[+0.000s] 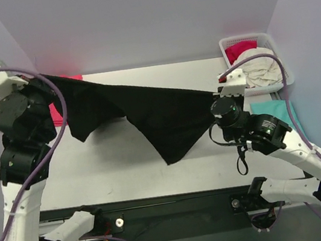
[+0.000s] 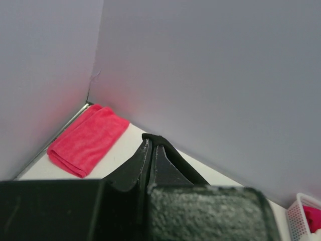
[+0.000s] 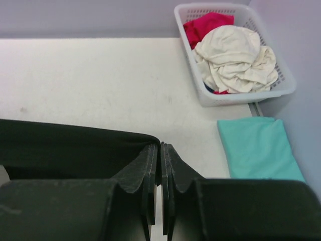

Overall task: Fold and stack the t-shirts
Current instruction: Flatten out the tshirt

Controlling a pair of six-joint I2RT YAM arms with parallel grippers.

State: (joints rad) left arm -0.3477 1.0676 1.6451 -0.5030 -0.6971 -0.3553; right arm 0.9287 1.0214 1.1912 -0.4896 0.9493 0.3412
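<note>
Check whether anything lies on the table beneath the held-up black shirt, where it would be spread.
Nothing visible does. The table under the black shirt shows bare; the folded red shirt sits at the far-left corner, the teal shirt and basket at the right edge.

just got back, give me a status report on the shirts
Left gripper, right gripper shut on black t-shirt. Stretched between them over table. Folded red shirt near left end.
</note>
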